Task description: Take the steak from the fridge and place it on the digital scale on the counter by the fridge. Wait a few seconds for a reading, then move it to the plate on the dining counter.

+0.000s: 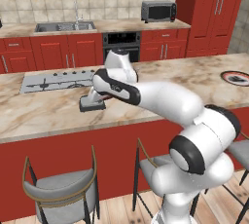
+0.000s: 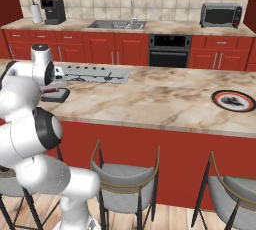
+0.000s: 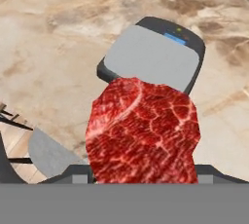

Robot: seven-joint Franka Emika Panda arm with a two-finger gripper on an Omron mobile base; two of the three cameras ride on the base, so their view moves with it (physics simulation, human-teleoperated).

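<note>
- A kitchen with red cabinets and a tiled back wall was shown across the top of both base views, with a sink (image 1: 64,26) at upper left of the left base view and a microwave (image 1: 158,10) at upper centre-right.
- A long beige marble-patterned counter (image 1: 48,106) with a red front was seen across the middle of the frames, with a pale grey cooktop panel (image 1: 56,80) set into it at mid left.
- Grey-seated stools (image 2: 125,179) were lined up along its near side at the bottom.
- The plate (image 2: 233,100) was seen at the right edge, on the same top, well apart from the scale.
- The digital scale (image 3: 151,55) was seen in the upper centre of the hand view, its flat top bare.
- The steak (image 3: 143,130) was seen at lower centre of the hand view, clamped in the gripper (image 3: 143,172), overlapping the scale's near edge in the picture.
</note>
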